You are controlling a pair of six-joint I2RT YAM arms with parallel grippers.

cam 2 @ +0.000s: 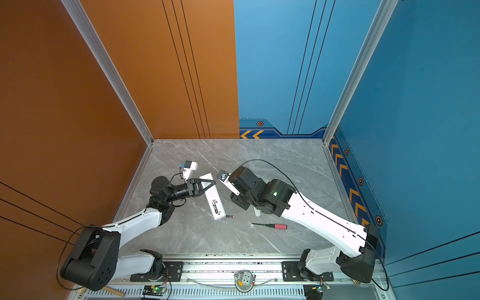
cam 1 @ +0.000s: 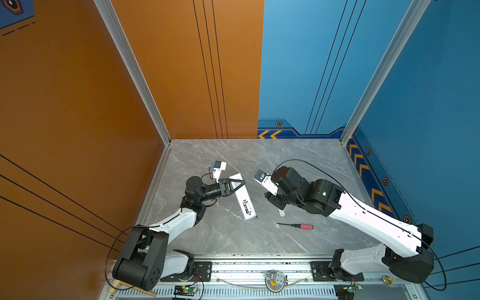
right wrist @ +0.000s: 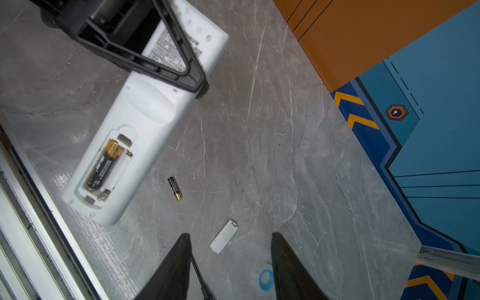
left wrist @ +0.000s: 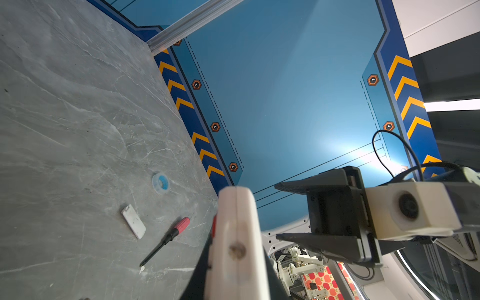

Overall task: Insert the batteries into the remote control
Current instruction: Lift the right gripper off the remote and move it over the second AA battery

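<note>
1. Remote control (cam 1: pixel 242 201) is held back-up and slantwise above the grey marble worktop (cam 1: pixel 228 241). Its battery bay is uncovered at the end nearer the arm bases.
2. Left gripper (cam 1: pixel 237 184) is clamped on the remote control's far end, with one black finger (right wrist: pixel 194 70) laid across the printed label on its back.
3. Seated battery (right wrist: pixel 104 166) fills one slot of the remote control's bay, its gold band toward the middle of the body. The slot beside it shows its spring contact.
4. Loose battery (right wrist: pixel 174 188) lies flat on the worktop below the remote control's bay end, not touching it.
5. Right gripper (left wrist: pixel 276 211) hangs above the worktop off the remote control's bay side, jaws apart with nothing between them.
6. Battery cover (right wrist: pixel 224 237), a small white plate, lies beyond the loose battery from the remote control.
7. Red-handled screwdriver (cam 1: pixel 296 226) and blue tape ring (left wrist: pixel 160 183) both lie farther from the remote control than the cover.
</note>
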